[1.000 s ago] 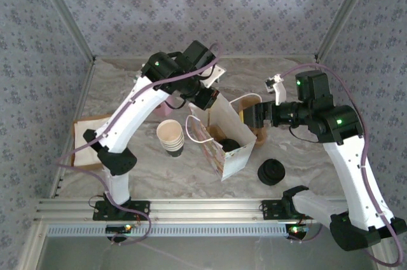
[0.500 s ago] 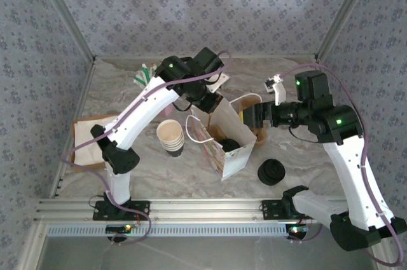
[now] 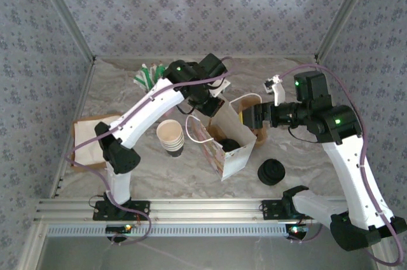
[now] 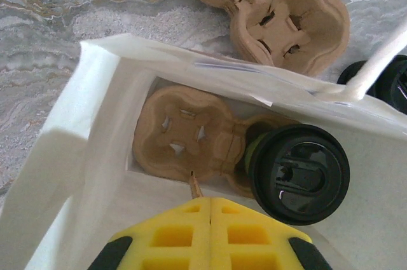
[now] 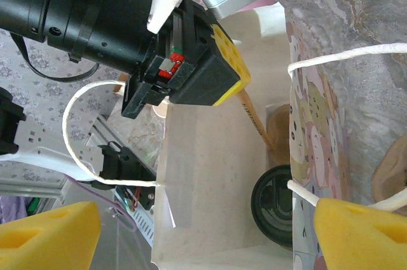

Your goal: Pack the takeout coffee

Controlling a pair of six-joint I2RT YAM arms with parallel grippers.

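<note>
The takeout coffee (image 4: 299,175), a cup with a black lid, stands inside the white paper bag (image 4: 82,155) in one pocket of a brown pulp carrier (image 4: 184,133). The lid (image 5: 276,209) sits low in the bag (image 5: 210,175); from above the cup (image 3: 230,146) is at the bag's near end. My left gripper (image 4: 210,200) hangs over the bag's mouth, shut on a thin brown stick (image 4: 194,187) that points down at the carrier. That stick (image 5: 257,124) reaches from the left gripper (image 5: 238,89) into the bag. My right gripper (image 5: 203,209) is open, its fingers wide apart at the bag's right side.
A second pulp carrier (image 4: 286,16) lies just beyond the bag. A stack of lidless cups (image 3: 170,136) stands left of the bag (image 3: 236,159), a stack of black lids (image 3: 271,171) at its right. Green-and-white packets (image 3: 145,76) lie back left; brown paper (image 3: 86,136) far left.
My left arm has lowered the stick into the bag's mouth, uncovering the green-and-white packets behind it. The right arm and the bag have not moved.
</note>
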